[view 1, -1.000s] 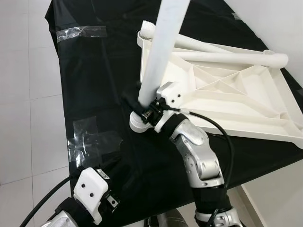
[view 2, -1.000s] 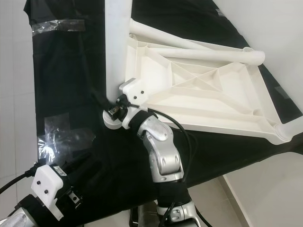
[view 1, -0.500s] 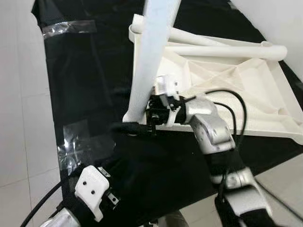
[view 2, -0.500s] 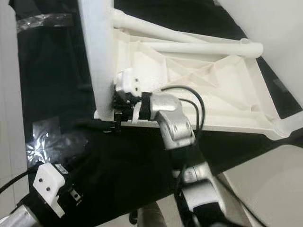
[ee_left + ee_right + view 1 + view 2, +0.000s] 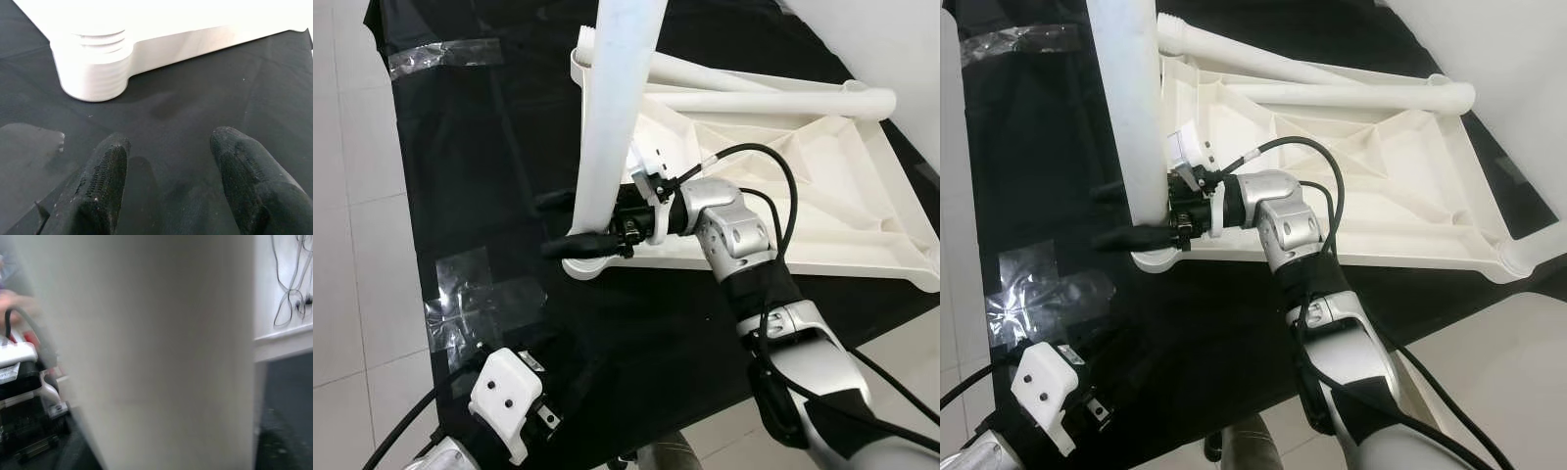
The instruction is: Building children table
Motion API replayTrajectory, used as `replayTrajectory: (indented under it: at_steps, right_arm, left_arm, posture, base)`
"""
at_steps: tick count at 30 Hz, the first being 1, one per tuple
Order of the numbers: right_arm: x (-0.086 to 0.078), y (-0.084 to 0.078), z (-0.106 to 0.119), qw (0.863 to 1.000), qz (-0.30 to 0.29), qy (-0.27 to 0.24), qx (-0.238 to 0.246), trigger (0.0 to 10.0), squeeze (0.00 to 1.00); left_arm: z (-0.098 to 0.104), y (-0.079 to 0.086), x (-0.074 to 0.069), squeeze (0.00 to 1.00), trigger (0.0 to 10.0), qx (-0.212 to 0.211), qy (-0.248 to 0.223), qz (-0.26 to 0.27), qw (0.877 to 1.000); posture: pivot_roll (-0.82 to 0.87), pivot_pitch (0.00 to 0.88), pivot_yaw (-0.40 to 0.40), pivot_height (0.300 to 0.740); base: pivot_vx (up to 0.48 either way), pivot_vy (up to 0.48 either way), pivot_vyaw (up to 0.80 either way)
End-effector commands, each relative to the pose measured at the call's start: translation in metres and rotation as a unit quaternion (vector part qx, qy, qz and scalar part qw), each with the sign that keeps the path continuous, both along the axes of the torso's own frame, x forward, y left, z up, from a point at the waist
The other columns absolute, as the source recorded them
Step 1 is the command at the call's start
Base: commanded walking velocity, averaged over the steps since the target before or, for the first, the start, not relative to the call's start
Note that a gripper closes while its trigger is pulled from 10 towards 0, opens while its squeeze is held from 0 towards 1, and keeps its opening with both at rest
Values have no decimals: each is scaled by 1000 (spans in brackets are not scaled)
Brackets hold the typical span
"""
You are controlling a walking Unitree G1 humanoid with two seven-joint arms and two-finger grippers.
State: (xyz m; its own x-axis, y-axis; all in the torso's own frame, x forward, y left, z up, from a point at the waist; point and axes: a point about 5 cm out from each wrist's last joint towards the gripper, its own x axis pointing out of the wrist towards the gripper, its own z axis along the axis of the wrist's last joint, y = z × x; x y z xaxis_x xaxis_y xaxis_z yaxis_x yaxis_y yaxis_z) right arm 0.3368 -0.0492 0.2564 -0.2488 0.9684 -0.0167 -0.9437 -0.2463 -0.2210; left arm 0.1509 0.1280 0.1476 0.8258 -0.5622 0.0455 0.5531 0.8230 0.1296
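An upside-down white plastic children's table [image 5: 783,186] lies across the upper right of the head views, its ribbed underside facing up, on a tabletop covered with a black cloth [image 5: 470,176]. A white table leg [image 5: 612,117] stands nearly upright at the table's near left corner, in the upper middle of the frame, its lower end at the round corner socket [image 5: 582,266]. Two more white legs [image 5: 764,98] lie flat across the far side of the underside.

The right gripper [image 5: 570,223] reaches in from the right at the standing leg's lower part. One black finger [image 5: 582,245] lies along the leg's near side and the other pokes out past its far side, so the fingers straddle the leg; whether they press on it I cannot tell. In the right wrist view the leg [image 5: 161,352] shows as a blurred pale column close to the lens.

The left gripper [image 5: 168,161] hangs low at the lower left of the frame, fingers [image 5: 105,176] spread apart with nothing between them, just above the cloth near the socket [image 5: 93,68]. Patches of clear tape [image 5: 475,294] stick to the cloth at middle left and upper left.
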Motion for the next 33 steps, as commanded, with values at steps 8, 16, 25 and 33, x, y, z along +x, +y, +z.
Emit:
replayTrajectory:
  at_steps: [8, 16, 25, 33]
  right_arm:
    - [2, -26, -41, 997, -69, 35, -26, 0, 0]
    - [-41, -46, -125, 820, -553, 142, -39, 0, 0]
    - [-46, -41, -117, 839, -526, 132, -38, 39, 0]
    - [-40, -31, -89, 920, -382, 80, -34, 10000, 1000]
  left_arm:
    - [-1, -3, -4, 0, 10000, -4, 4, -3, 1000]
    - [1, 1, -8, 0, 10000, 0, 4, 2, 1000]
    - [-1, 5, -2, 0, 10000, 9, -1, 5, 1000]
    - [-1, 9, 1, 0, 10000, 37, -26, 34, 998]
  posture:
    - [263, 330, -192, 740]
    - [244, 362, -196, 740]
    - [255, 324, -188, 740]
    - [268, 290, -166, 740]
  base:
    - [0, 0, 0]
    - [0, 0, 0]
    - [0, 0, 0]
    - [0, 0, 0]
